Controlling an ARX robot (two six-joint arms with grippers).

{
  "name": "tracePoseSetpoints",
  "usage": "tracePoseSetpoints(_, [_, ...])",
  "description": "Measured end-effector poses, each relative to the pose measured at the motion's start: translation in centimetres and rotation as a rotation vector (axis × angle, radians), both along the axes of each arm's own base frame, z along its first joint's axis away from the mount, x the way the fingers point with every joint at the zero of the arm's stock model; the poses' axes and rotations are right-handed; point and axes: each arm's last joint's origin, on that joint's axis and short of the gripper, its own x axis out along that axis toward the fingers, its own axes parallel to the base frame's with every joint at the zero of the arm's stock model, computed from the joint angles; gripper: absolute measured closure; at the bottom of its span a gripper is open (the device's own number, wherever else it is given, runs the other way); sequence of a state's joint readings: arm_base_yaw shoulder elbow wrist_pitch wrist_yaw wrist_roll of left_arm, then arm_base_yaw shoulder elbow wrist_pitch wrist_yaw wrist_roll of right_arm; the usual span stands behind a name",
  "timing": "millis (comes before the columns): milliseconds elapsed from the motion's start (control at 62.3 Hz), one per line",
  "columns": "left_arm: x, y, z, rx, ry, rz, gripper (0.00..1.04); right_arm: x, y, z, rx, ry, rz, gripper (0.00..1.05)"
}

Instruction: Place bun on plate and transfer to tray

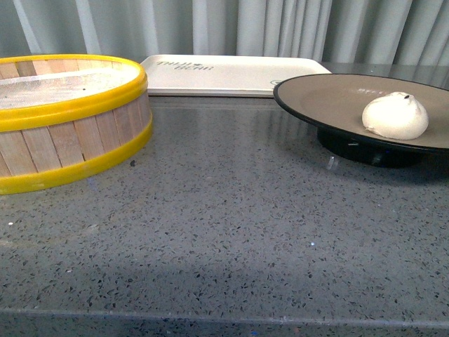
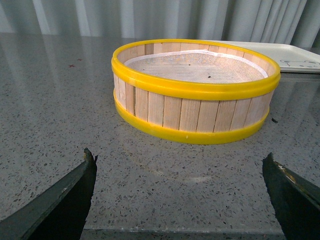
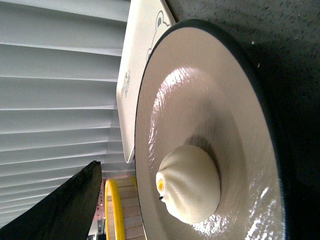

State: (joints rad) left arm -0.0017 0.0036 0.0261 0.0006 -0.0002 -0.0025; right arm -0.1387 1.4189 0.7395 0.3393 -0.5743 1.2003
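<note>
The left gripper is holding its 2 dark fingers spread wide toward the round wooden, yellow-rimmed steamer basket ahead. The right gripper is showing only 1 finger, so I cannot tell its state. Beside it the small white pleated bun is sitting on the wide tan, black-rimmed plate, and beyond the plate the cream-white rectangular plastic tray is showing lettering ending in "BEAR".

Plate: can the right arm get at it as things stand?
Probably yes: the plate fills the right wrist view with nothing in front of it. Only the bun sits on it; the tray lies behind.
</note>
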Motion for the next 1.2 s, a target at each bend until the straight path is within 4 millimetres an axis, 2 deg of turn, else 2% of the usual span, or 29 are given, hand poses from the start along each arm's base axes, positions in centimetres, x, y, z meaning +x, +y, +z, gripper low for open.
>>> tracePoseSetpoints(161, [0.0,0.0,0.0,0.0,0.0,0.0,0.07,-0.7,-0.1,-0.9,0.006,0.025,-0.003,0.46])
tracePoseSetpoints(337, [0.0,0.0,0.0,0.0,0.0,0.0,0.07,-1.1,-0.3,-1.1,0.006,0.03,-0.012,0.72])
tracePoseSetpoints(498, [0.0,0.0,0.0,0.0,0.0,0.0,0.07,-1.3,-0.4,-0.7,-0.007,0.012,-0.021,1.01])
tracePoseSetpoints(723, [0.0,0.0,0.0,0.0,0.0,0.0,0.07,-2.0,-0.2,-0.2,-0.029,-0.025,-0.031,1.02])
tracePoseSetpoints(932, [0.0,0.0,0.0,0.0,0.0,0.0,0.07,-2.7,-0.4,2.5,-0.05,-0.172,-0.039,1.02])
tracePoseSetpoints(1028, [0.0,0.0,0.0,0.0,0.0,0.0,0.07,-1.5,-1.1,3.6,-0.05,-0.205,-0.049,1.02])
tracePoseSetpoints(1124, [0.0,0.0,0.0,0.0,0.0,0.0,0.07,0.6,-2.0,4.5,-0.047,-0.218,-0.069,1.02])
tracePoseSetpoints(1205, [0.0,0.0,0.0,0.0,0.0,0.0,0.07,4.0,-2.9,5.1,-0.038,-0.214,-0.088,1.02])
